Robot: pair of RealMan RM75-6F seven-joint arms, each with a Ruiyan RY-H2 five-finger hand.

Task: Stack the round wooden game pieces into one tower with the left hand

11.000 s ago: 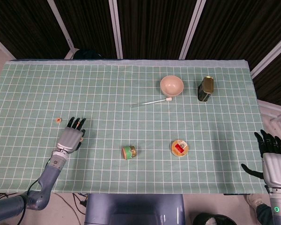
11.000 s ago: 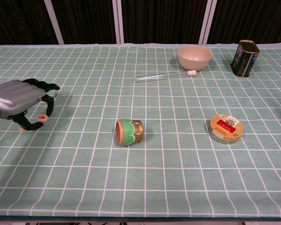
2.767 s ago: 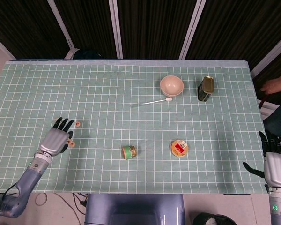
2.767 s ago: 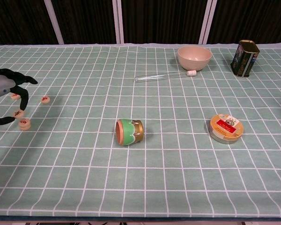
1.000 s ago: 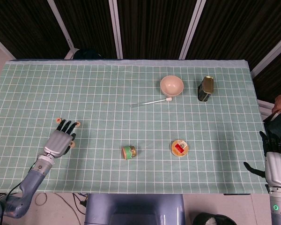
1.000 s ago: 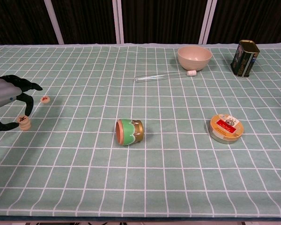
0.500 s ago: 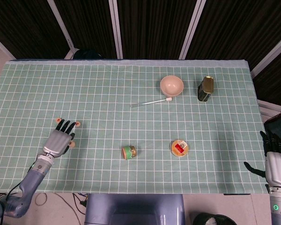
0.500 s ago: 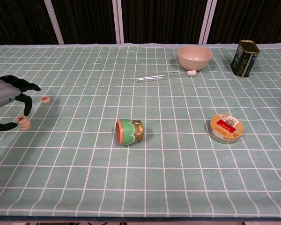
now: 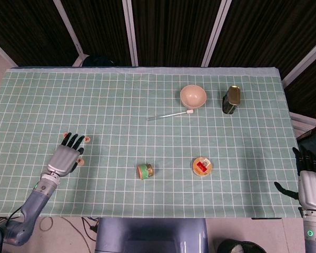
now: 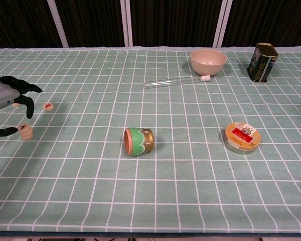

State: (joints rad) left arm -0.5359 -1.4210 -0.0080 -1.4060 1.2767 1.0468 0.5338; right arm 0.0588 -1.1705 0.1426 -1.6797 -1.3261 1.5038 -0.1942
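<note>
Head view, left hand (image 9: 64, 157): low on the left of the worktop (image 9: 147, 74), palm down, fingers spread. It seems to grasp nothing, though its underside is hidden.
Head view, pieces: one loose piece (image 9: 87, 139) just past the fingertips, another far piece (image 9: 65, 135) at the fingers' outer side, and the small stack (image 9: 81, 162) close against the hand's inner edge. All are too small to read here.
Head view, right hand (image 9: 308, 176): off the near right corner, past the cloth edge. Dark fingers point up, but whether it is released or clenched I cannot tell.
Chest view, left hand: cut off by the left border. Dark fingers (image 10: 24, 103) arch above the cloth, released, with nothing between them. The thumb tip lies just beside the stack, and contact is unclear.
Chest view, stack: looks three pieces high, upright, with a red mark on top.
Chest view, loose pieces: one lies flat, near but apart from the stack. The other peeks out behind the fingers.
Step in hand: judged as between placements, the tower begun and two pieces not yet added.
Next move: pinch the nearer loose piece by its rim, lift it over the stack, then set it down centred without nudging the tower.
Elsewhere: cup (image 10: 138, 141) on its side, tin (image 10: 241, 137), bowl (image 10: 208, 62).
</note>
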